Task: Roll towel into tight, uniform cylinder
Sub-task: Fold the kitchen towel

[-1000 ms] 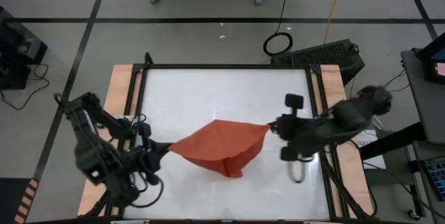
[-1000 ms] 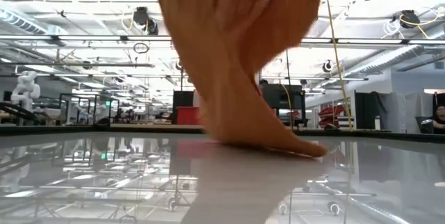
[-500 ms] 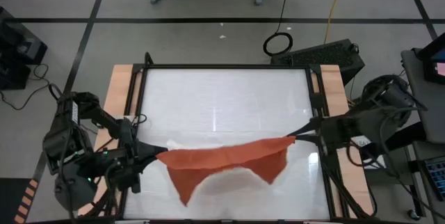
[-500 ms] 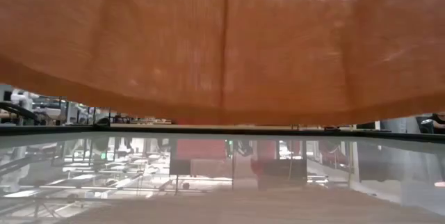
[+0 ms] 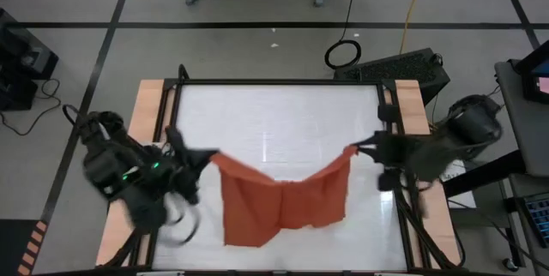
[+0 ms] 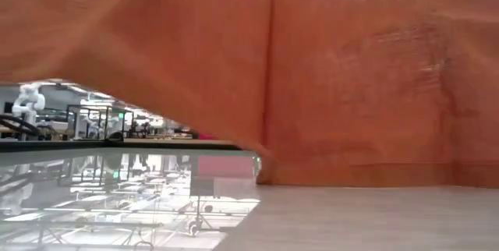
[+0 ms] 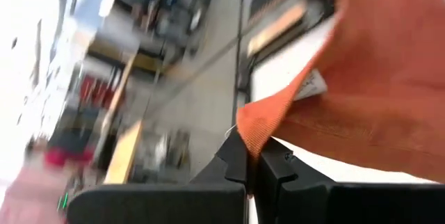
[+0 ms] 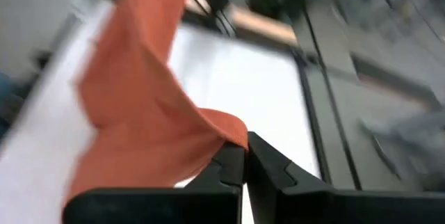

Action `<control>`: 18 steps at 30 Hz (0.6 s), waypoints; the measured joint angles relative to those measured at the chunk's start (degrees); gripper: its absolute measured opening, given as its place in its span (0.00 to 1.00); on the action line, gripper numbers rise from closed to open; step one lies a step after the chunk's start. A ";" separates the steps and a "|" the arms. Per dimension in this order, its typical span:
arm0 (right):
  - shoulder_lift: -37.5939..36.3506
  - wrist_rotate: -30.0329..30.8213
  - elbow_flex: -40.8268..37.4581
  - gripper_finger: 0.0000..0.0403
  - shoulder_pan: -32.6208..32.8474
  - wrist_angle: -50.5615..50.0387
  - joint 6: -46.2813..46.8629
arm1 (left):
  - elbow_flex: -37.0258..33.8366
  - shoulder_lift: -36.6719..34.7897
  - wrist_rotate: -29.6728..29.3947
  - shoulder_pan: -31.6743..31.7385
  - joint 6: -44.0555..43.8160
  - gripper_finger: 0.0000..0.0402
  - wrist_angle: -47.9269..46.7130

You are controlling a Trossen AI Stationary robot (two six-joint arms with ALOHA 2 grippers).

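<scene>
The rust-orange towel (image 5: pixel 283 203) hangs spread out between my two grippers above the white table (image 5: pixel 274 109). Its top edge sags in the middle. My left gripper (image 5: pixel 208 154) is shut on the towel's left top corner, and my right gripper (image 5: pixel 354 149) is shut on the right top corner. In the low view the towel (image 6: pixel 351 72) fills most of the picture. Its lower edge (image 6: pixel 359 184) hangs down near the tabletop on the right and rises on the left. Whether it touches the table, I cannot tell. My left gripper pinches the towel's corner (image 7: pixel 256 128) between its two fingers; the corner's tip sticks out past the fingertips (image 7: pixel 236 160). It comes from the table's left, slanting a little down. The cloth runs off slack toward the other arm and hangs below. My right gripper pinches the opposite top corner (image 8: pixel 231 128) between its two fingers (image 8: pixel 268 160). It comes from the table's right, slanting down. The cloth folds over at the fingertips and hangs away from them in a loose sheet.
A black frame (image 5: pixel 176 113) and wooden strips (image 5: pixel 150 105) border the table's sides. Beyond the far right corner a dark case (image 5: pixel 403 69) and a coiled cable (image 5: pixel 343 53) lie on the floor. The far half of the tabletop is bare.
Both grippers have moved apart, up and toward the far edge, keeping their holds. The towel, bunched between them with its bottom on the table a second ago, has been drawn out wide and now hangs as an open sheet.
</scene>
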 joint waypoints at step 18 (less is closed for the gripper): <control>20.61 2.93 -0.07 0.00 -20.08 -8.37 0.95 | -25.83 0.08 14.14 30.10 -4.51 0.04 4.13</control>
